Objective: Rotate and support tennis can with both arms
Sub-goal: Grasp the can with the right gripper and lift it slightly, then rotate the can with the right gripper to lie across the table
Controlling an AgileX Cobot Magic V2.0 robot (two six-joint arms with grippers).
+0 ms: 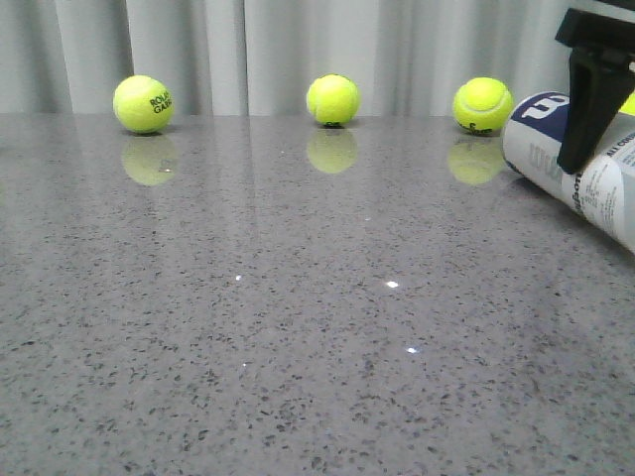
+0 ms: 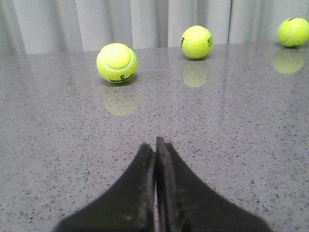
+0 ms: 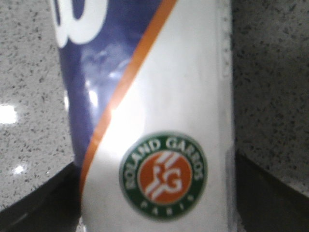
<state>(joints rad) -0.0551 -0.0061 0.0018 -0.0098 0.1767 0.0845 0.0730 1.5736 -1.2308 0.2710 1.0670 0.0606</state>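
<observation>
The tennis can (image 1: 607,196) lies tilted on the grey table at the far right, with its navy end toward the middle. My right gripper (image 1: 580,149) comes down over it; one black finger crosses the front of the can. In the right wrist view the can (image 3: 159,96) fills the space between the two dark fingers (image 3: 43,198), which press against both its sides, so the right gripper (image 3: 157,193) is shut on it. The round Roland Garros label (image 3: 164,174) faces the camera. My left gripper (image 2: 157,145) is shut and empty, low over bare table, and does not show in the front view.
Three yellow tennis balls (image 1: 143,103) (image 1: 333,99) (image 1: 482,105) stand in a row at the back of the table before a grey curtain. The right one is close to the can's navy end. They also show in the left wrist view (image 2: 117,63) (image 2: 196,42) (image 2: 293,32).
</observation>
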